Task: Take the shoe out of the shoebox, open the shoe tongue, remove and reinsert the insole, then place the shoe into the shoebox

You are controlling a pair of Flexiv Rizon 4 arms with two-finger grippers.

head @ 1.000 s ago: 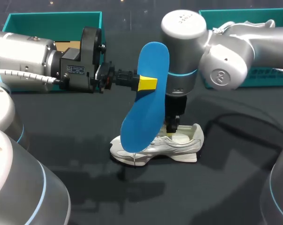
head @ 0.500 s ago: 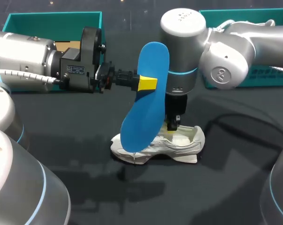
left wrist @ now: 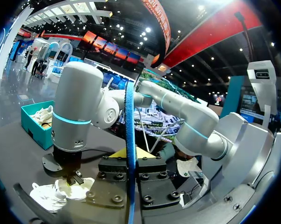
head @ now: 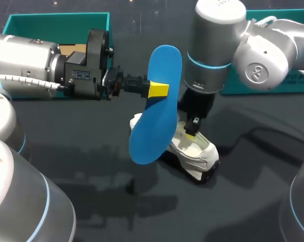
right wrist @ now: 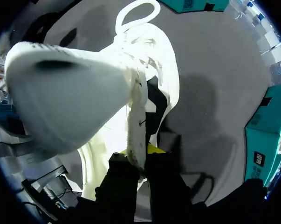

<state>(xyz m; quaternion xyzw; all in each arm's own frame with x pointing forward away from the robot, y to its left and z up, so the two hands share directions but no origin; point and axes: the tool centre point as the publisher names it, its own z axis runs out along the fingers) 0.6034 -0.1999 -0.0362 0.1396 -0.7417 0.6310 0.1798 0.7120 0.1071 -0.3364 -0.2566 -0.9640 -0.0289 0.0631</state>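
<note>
Insole (head: pixel 157 106) hangs near-upright in the head view, pinched by my left gripper (head: pixel 158 89), low end just beside the tilted shoe (head: pixel 194 151), left wrist has it edge-on beside the shoe, and right wrist shows the right gripper (right wrist: pixel 139 161) clamping the shoe's rim.

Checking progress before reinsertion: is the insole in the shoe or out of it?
Out. The blue insole hangs upright in the left pincer, outside the white shoe.
</note>
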